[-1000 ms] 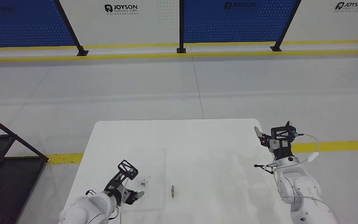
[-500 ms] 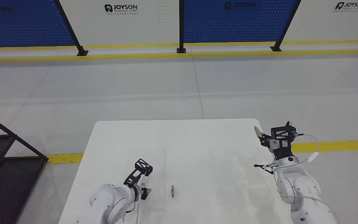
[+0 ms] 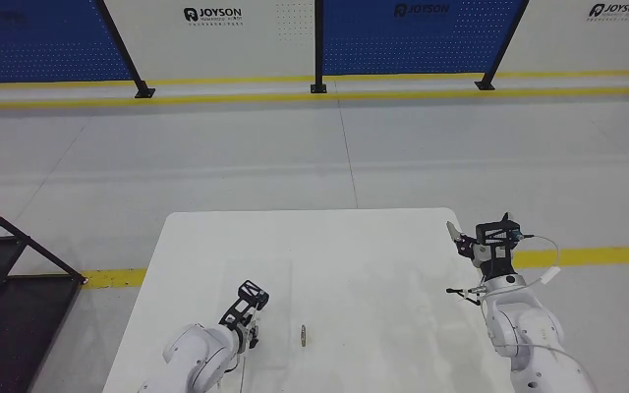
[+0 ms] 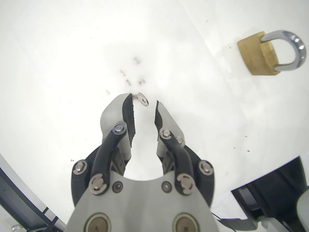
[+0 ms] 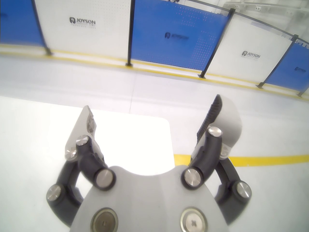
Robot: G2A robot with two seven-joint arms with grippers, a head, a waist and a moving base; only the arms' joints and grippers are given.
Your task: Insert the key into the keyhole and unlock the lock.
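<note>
Left gripper (image 4: 144,102) pointed down at the white tabletop (image 4: 72,37) with its jaws apart, the small silver metal key (image 4: 142,99) lying between the fingertips and touching the tip of one ribbed black pad (image 4: 129,112). Well apart from them, the brass padlock (image 4: 259,57) with its curved steel shackle stood upright on the tabletop. Right gripper (image 5: 152,107) stood wide open near the tabletop's far right corner.
</note>
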